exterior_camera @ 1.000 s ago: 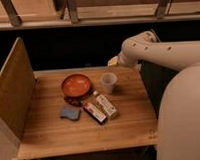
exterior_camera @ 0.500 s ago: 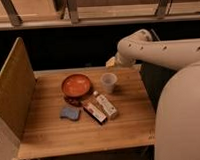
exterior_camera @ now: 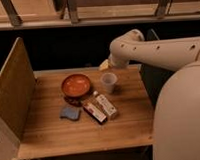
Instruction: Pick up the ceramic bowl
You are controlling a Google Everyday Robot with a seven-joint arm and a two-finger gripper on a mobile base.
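The ceramic bowl [exterior_camera: 76, 85] is round and shallow, orange-red inside with a dark rim. It sits on the wooden table [exterior_camera: 51, 134], left of centre toward the back. A small translucent white cup [exterior_camera: 109, 82] stands just right of it. My white arm [exterior_camera: 142, 47] reaches in from the right and bends down at the table's back edge. My gripper [exterior_camera: 105, 65] is at the arm's end, just behind the cup and to the right of and behind the bowl. It touches neither.
A blue sponge [exterior_camera: 70, 113] lies in front of the bowl. A bottle and a packet lie side by side at the table's centre. A wooden panel [exterior_camera: 14, 93] stands upright along the left edge. My white body [exterior_camera: 180, 116] fills the right side.
My arm has swung to the left along the table's back edge, bringing the gripper closer to the cup and bowl. The objects on the table have not moved.
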